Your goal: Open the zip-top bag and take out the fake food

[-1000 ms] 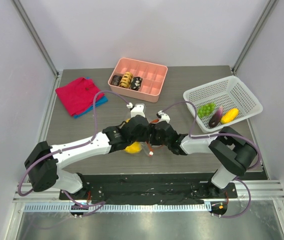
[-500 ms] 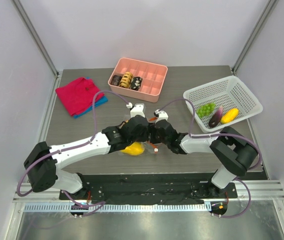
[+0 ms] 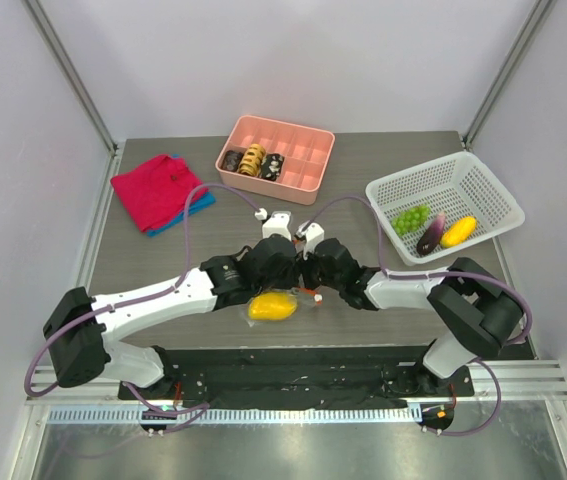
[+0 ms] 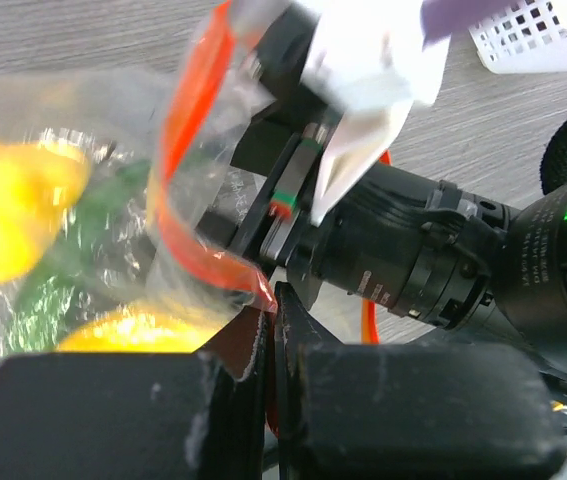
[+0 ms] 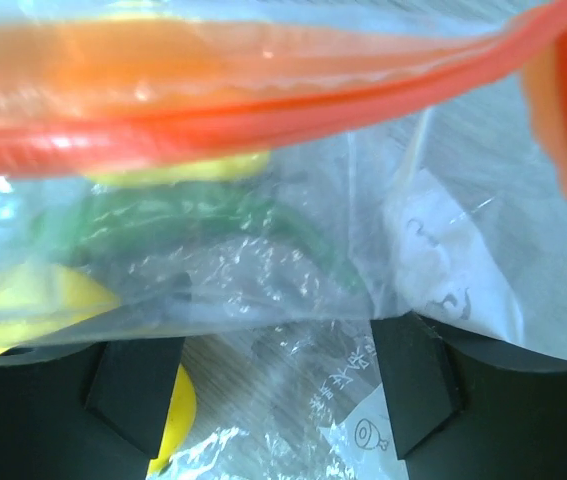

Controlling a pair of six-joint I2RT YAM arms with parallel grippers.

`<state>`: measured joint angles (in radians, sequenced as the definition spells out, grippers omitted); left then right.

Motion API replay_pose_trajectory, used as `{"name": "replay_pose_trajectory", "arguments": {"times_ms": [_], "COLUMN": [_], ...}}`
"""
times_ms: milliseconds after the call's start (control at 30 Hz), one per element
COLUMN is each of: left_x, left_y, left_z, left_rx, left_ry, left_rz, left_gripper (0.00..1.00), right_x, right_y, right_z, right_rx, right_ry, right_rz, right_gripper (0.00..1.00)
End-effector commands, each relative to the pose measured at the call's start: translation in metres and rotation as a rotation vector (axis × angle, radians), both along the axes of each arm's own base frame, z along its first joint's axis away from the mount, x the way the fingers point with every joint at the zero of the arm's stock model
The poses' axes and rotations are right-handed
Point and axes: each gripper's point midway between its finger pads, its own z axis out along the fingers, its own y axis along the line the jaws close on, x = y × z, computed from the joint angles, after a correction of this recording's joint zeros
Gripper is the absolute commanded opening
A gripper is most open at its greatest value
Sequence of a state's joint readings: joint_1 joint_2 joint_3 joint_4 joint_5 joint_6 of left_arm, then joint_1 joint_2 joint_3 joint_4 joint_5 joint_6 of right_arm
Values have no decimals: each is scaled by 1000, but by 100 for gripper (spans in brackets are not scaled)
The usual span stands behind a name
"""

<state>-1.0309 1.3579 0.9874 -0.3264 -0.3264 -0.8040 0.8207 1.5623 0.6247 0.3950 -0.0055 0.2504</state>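
The zip-top bag (image 3: 275, 306) lies near the table's front middle, with both wrists meeting over it. Inside it show yellow fake food (image 4: 3, 205) and a green long vegetable (image 5: 193, 215). My left gripper (image 4: 271, 302) is shut on the bag's orange-red zipper strip (image 4: 178, 150). My right gripper (image 5: 275, 385) is open, and clear bag film lies between its fingers (image 5: 133, 385). The strip (image 5: 263, 110) runs across the top of the right wrist view. Green grapes (image 3: 411, 217), a purple eggplant (image 3: 430, 238) and a yellow piece (image 3: 459, 231) lie in the white basket (image 3: 483, 180).
A pink compartment tray (image 3: 308, 150) with black and yellow patterned rolls stands at the back middle. A red folded cloth (image 3: 156, 188) lies at the back left. The white basket is at the right edge of the table.
My right gripper's jaws have spread wider. Both wrists have risen slightly, and the bag's yellow content now lies lower and more exposed in front of them.
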Motion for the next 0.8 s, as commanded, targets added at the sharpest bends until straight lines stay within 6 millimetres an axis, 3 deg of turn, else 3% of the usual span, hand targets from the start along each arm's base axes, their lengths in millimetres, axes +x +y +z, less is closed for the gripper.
{"name": "replay_pose_trajectory", "arguments": {"times_ms": [0,300,400,500,567,633,767], "left_x": [18,16,16,16,17,19,23], "left_y": [7,12,13,18,24,27,34], "left_z": [23,20,19,21,23,23,24], "left_rx": [-11,-11,-7,-3,9,17,31], "left_ry": [-77,-77,-74,-81,-93,-95,-87], "left_rz": [56,62,66,77,96,111,158], "left_gripper": [0,0,0,0,0,0,0], "right_x": [1,-1,-2,-8,-11,-12,-12], "right_y": [35,50,53,46,39,34,26], "right_z": [31,29,13,-9,-26,-31,-25], "right_rx": [41,31,6,-17,-61,-65,-49], "right_ry": [-212,-267,-217,-146,-82,-44,-64], "right_rz": [227,301,315,289,266,226,187], "right_gripper": [78,81,81,76,67,59,53]}}
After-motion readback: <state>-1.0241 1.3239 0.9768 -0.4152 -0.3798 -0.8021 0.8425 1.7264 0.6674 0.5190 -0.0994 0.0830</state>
